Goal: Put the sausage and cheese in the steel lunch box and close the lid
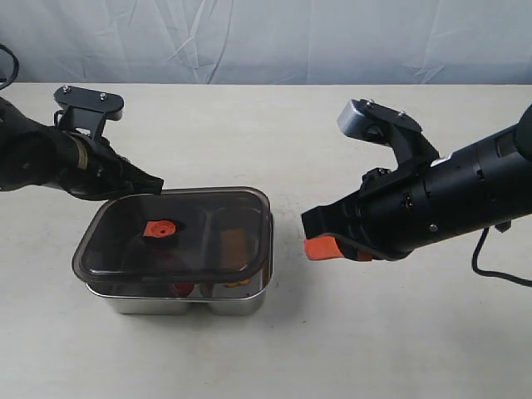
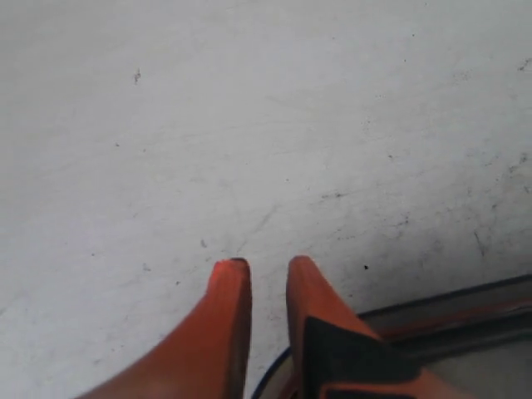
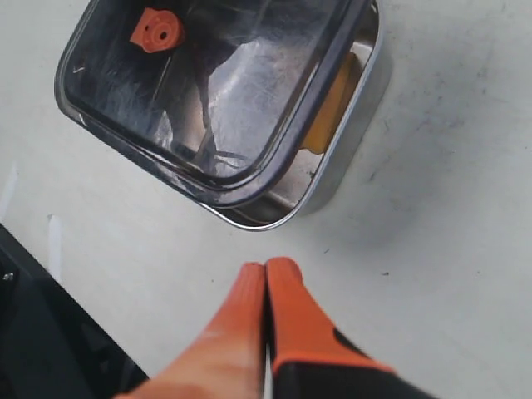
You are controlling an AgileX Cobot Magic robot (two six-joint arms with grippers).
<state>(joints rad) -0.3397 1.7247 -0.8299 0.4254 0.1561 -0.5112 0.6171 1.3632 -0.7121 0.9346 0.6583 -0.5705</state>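
Left gripper (image 2: 259, 264) jaws a narrow gap apart, just above the lid (image 1: 208, 224) at its far-left corner. They're not pinching it. Right gripper (image 3: 264, 268) jaws pressed together, empty, over bare table (image 1: 374, 349) just right of the steel lunch box (image 1: 166, 301). Box sits left of the table's middle, toward the near edge. Lid lies on top, skewed, overhanging the left side, not seated; orange valve tab (image 1: 160, 228) faces up. Sausage (image 1: 183, 288) in left compartment, cheese (image 3: 332, 108) in right one.
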